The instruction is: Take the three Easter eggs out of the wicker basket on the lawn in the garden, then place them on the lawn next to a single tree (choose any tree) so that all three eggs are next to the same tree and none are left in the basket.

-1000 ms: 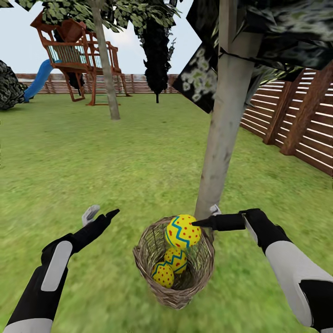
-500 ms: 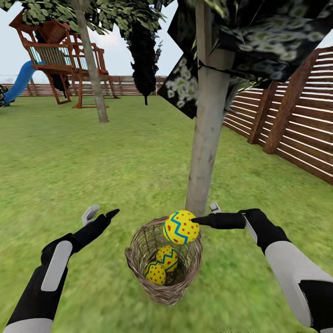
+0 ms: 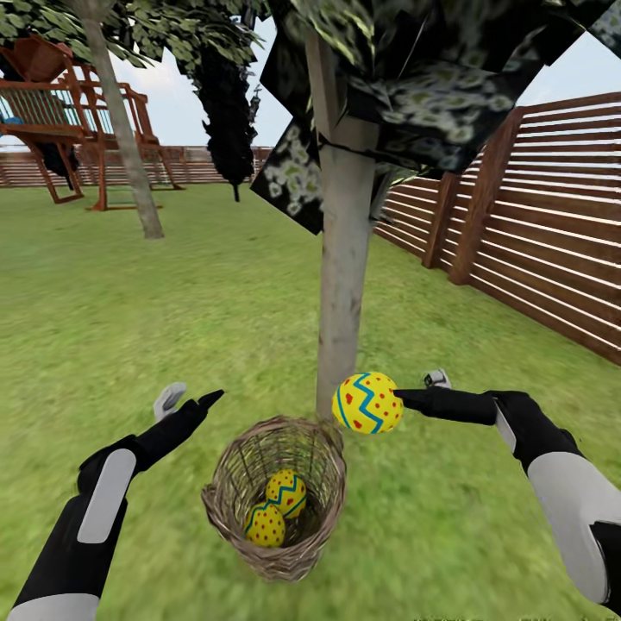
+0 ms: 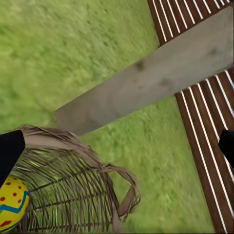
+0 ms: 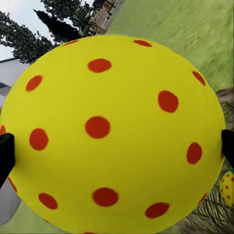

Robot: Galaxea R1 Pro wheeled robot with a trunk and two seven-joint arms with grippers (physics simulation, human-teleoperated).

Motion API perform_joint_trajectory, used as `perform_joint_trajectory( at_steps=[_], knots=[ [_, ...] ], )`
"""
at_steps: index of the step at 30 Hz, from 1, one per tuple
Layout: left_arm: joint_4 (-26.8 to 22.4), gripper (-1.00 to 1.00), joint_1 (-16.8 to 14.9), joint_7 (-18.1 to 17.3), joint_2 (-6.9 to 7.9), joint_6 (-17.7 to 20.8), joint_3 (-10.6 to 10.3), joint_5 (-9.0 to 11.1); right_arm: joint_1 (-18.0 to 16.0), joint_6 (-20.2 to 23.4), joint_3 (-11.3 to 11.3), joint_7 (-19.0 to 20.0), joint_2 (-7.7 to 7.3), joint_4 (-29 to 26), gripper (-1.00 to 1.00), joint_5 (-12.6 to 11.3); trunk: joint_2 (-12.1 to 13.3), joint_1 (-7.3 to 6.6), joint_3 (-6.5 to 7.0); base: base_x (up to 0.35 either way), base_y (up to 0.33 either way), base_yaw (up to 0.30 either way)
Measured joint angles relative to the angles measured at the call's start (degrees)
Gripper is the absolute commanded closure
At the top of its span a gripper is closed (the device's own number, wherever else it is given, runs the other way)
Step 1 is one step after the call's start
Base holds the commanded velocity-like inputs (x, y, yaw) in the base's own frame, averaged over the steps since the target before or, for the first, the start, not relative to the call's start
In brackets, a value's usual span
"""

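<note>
My right gripper [image 3: 404, 393] is shut on one Easter egg [image 3: 367, 403], yellow with red dots and a blue zigzag, held in the air just above and to the right of the wicker basket [image 3: 226, 487]. This egg [image 5: 114, 136] sits between my black fingertips [image 5: 5, 152] in the right wrist view. Two more eggs [image 3: 285, 492] [image 3: 265, 524] lie in the basket on the lawn [image 3: 155, 310]. The tree [image 3: 343, 285], with a pale grey trunk, rises right behind the basket. To the basket's left hovers my left gripper [image 3: 185, 399], open, with nothing in it; its camera looks at the basket [image 4: 87, 195] and trunk [image 4: 146, 87].
A brown slatted fence [image 3: 535, 250] runs along the right side. Another grey-trunked tree [image 3: 121, 129] and a wooden play set [image 3: 52, 129] stand far back left. Open grass stretches left of and around the trunk.
The view has swung right, shifting everything left. Relative to the basket, my right gripper has carried its egg up and to the right, off the rim. The left arm has kept still.
</note>
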Motion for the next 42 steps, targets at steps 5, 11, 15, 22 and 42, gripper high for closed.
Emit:
perform_joint_trajectory(
  at_steps=[5,11,15,22,42],
  knots=[
    [0.04,-1.00,0.00,-0.04,-0.04,0.00,-0.01,0.00,0.02,0.09,-0.05,0.00,-0.02,0.20,1.00,-0.09,2.01,-1.10,1.12,0.000,0.000,-0.261],
    [0.00,-1.00,0.01,-0.10,-3.11,-0.13,-4.13,-0.02,0.01,0.14,-1.41,0.00,-1.49,0.42,1.00,-0.16,4.41,-2.42,2.47,0.000,0.000,-0.261],
    [0.00,-1.00,0.01,-0.03,-4.02,-0.21,-5.60,0.02,0.09,0.19,-2.89,0.00,-2.16,0.46,1.00,-0.16,6.02,-3.30,3.37,0.000,0.000,-0.260],
    [0.10,-1.00,0.01,0.17,-4.15,-0.38,-6.24,-0.08,0.10,0.01,-3.10,0.00,-3.30,1.28,1.00,-0.16,8.82,-4.83,5.02,0.000,0.000,-0.250],
    [0.22,-1.00,0.08,-0.34,-4.89,-0.70,-7.30,-0.04,0.25,-0.34,-10.93,-2.77,-3.88,3.50,1.00,-0.08,12.85,-7.03,7.25,0.000,0.000,-0.154]
  ],
)
